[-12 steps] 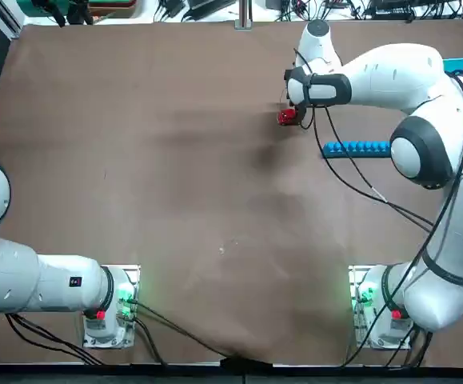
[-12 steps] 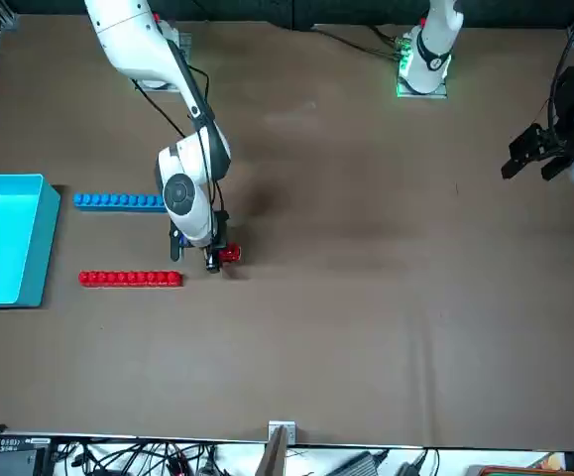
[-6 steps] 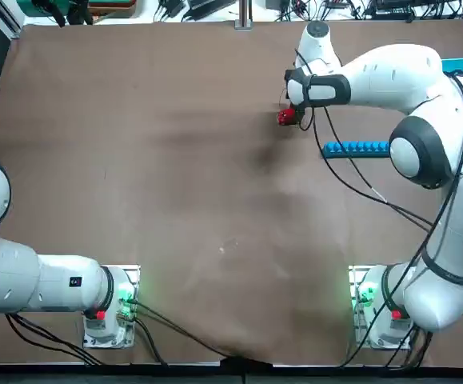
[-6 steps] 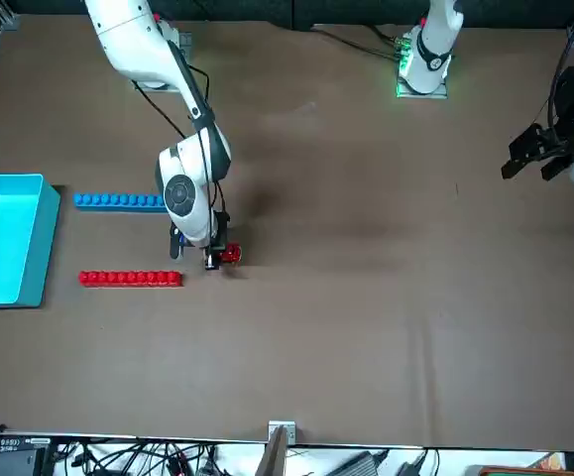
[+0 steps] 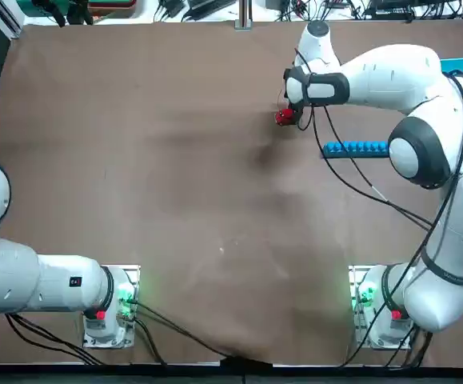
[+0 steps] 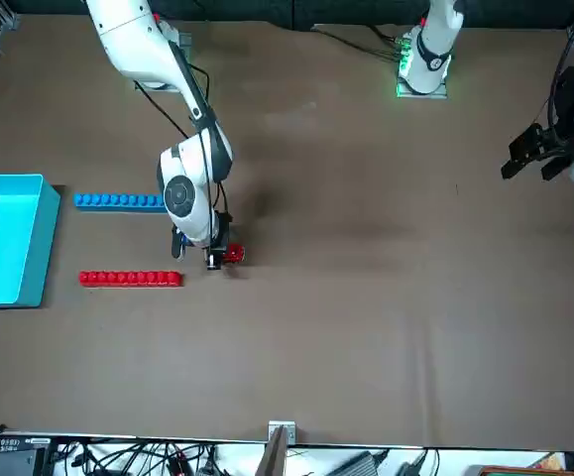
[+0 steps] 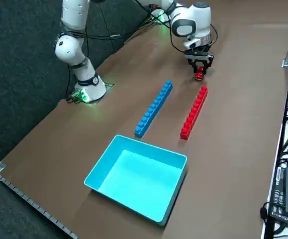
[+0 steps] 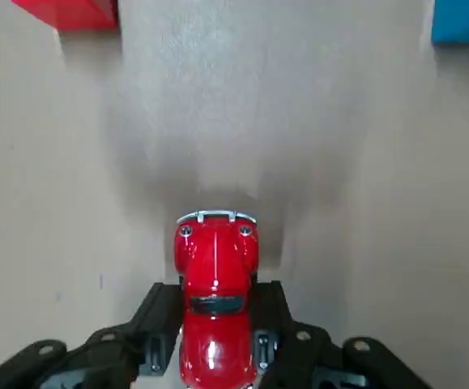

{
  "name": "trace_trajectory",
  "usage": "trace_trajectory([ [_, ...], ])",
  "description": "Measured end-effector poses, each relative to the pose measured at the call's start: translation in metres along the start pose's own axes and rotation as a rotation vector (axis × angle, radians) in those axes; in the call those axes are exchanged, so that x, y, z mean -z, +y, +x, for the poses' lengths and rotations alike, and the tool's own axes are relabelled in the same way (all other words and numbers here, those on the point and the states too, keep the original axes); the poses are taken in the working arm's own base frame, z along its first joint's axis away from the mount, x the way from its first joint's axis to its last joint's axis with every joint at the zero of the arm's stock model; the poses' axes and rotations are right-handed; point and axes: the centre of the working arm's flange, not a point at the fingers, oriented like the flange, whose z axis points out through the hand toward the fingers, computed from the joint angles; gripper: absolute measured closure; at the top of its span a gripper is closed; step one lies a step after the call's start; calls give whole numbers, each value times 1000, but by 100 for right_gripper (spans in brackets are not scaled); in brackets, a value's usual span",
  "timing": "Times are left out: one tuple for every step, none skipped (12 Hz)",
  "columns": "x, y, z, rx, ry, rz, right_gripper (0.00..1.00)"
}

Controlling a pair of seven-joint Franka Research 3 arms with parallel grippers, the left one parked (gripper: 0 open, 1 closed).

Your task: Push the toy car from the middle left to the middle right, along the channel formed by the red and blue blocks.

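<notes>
Toy car (image 8: 216, 304) clamped between right gripper's (image 8: 217, 328) fingers, no readable writing on it.

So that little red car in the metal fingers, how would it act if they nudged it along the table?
The toy car looks like a hard, stiff shell, so it probably wouldn't bend. Its glossy, rounded body might slip a little in the right gripper. Being car-shaped, it may roll easily nose-first, though its wheels are hidden.

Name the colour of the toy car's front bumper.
Silver; the toy car's front bumper shows best in the right wrist view.
</notes>
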Motion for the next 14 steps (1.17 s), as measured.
trace_trajectory([
  [0,0,-2,-9,-3,0,51],
  [0,0,-4,-17,-4,0,51],
  [0,0,-6,-26,-5,1,51],
  [-1,0,-9,-34,-6,2,51],
  [-1,0,-11,-41,-6,3,51],
  [-1,0,-14,-48,-7,4,51],
  [-1,0,-17,-52,-8,5,51],
  [-2,0,-21,-59,-10,7,51],
  [-2,0,-22,-65,-11,7,51],
  [-2,0,-22,-69,-12,6,51],
  [-2,0,-23,-70,-13,6,51],
  [-2,0,-25,-71,-14,7,50],
  [-2,0,-30,-71,-16,9,50],
  [-3,0,-35,-70,-17,11,50],
])
